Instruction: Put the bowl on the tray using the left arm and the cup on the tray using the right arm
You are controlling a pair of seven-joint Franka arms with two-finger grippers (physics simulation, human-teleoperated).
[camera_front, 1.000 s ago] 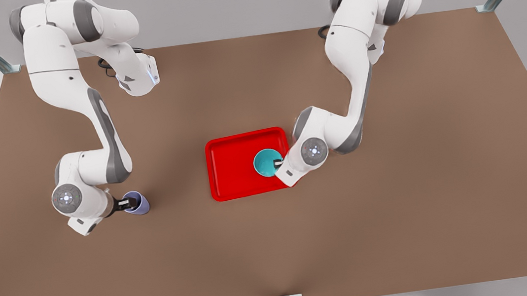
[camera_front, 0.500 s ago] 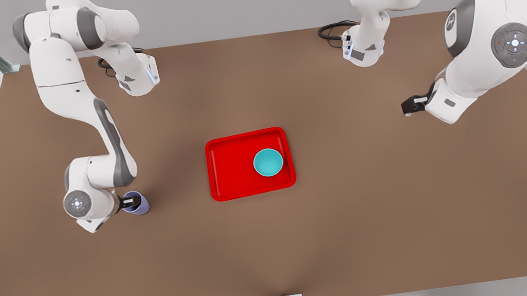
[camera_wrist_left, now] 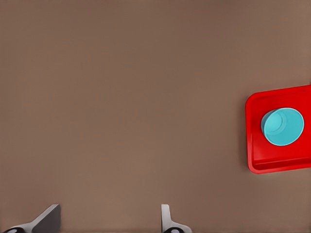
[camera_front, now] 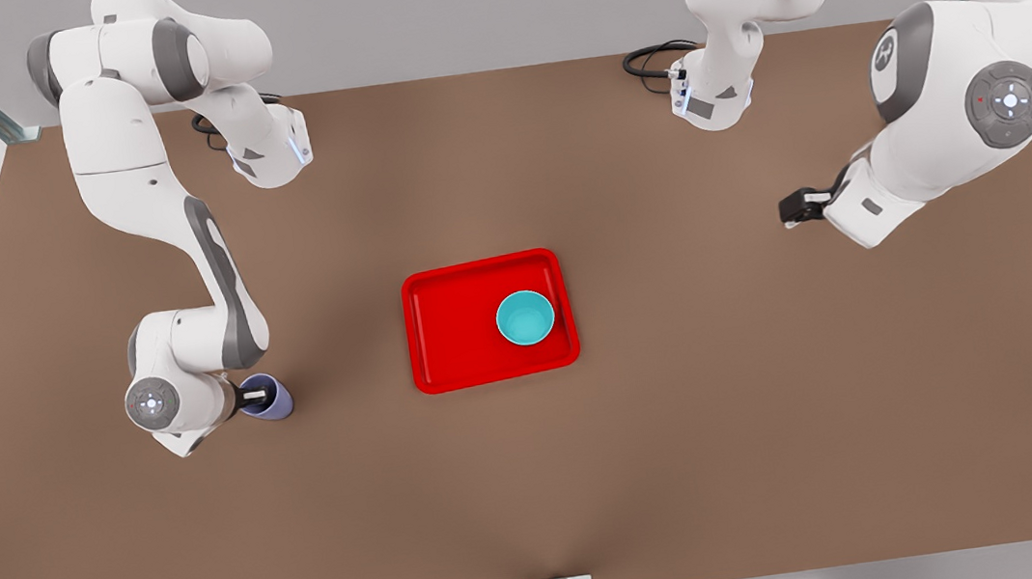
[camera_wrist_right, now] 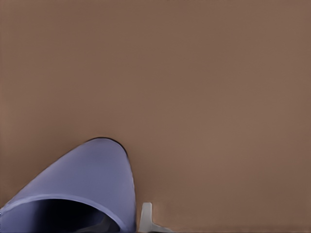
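Brown bench (camera_front: pixel 538 481) fills the front view, with grey walls behind and both arm bases at its far edge. Note the red tray (camera_front: pixel 453 335) at the middle of the bench; the turquoise bowl (camera_front: pixel 525 318) already rests inside it, toward the front view's right side, upright and free of any hand. The left hand (camera_front: pixel 791 208) hangs well apart from the tray on the front view's right, its fingers (camera_wrist_left: pixel 166 218) spread wide and holding nothing; this arm waits. At the front view's left, the right hand (camera_front: pixel 253 395) sits at the lavender cup (camera_front: pixel 268 398), one finger (camera_wrist_right: pixel 146 216) outside the wall and the other apparently inside the rim, so you may judge it a narrow pinch on the wall. The cup stands on the bench, and the tray lies from it toward the front view's right, so that arm alone is placed for the carry.
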